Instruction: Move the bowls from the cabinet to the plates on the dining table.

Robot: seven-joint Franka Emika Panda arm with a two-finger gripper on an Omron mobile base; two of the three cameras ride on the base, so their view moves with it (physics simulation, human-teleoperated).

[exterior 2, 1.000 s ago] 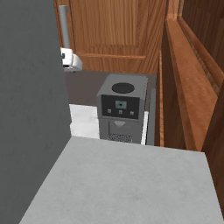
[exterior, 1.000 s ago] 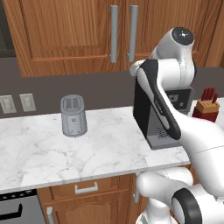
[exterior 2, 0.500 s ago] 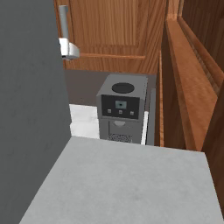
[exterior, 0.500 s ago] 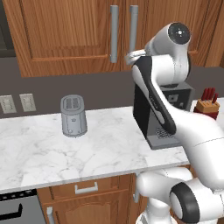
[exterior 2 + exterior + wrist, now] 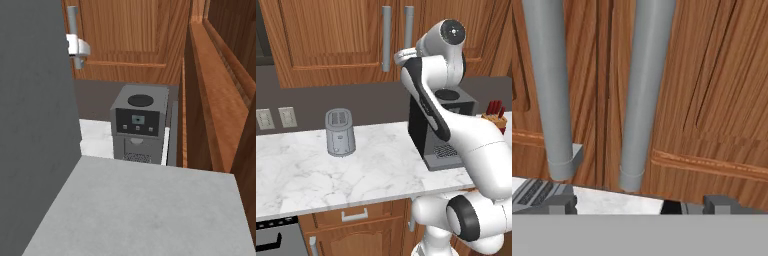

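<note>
Flanking counter (image 5: 306,175): toaster (image 5: 339,132) (coffee machine (image 5: 448,127) opposite)

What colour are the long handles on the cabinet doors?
Grey handles on brown wood cabinet, clearest in the hand view.

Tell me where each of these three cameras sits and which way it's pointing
Left base view: behind the arm's left, facing the closed cabinet, toaster and coffee machine; the arm rises at right.
Right base view: behind the arm's right, largely blocked by grey surfaces, facing the same coffee machine and cabinet.
Hand view: on the hand, close to the cabinet's bar handles; the open gripper at the bottom.
</note>
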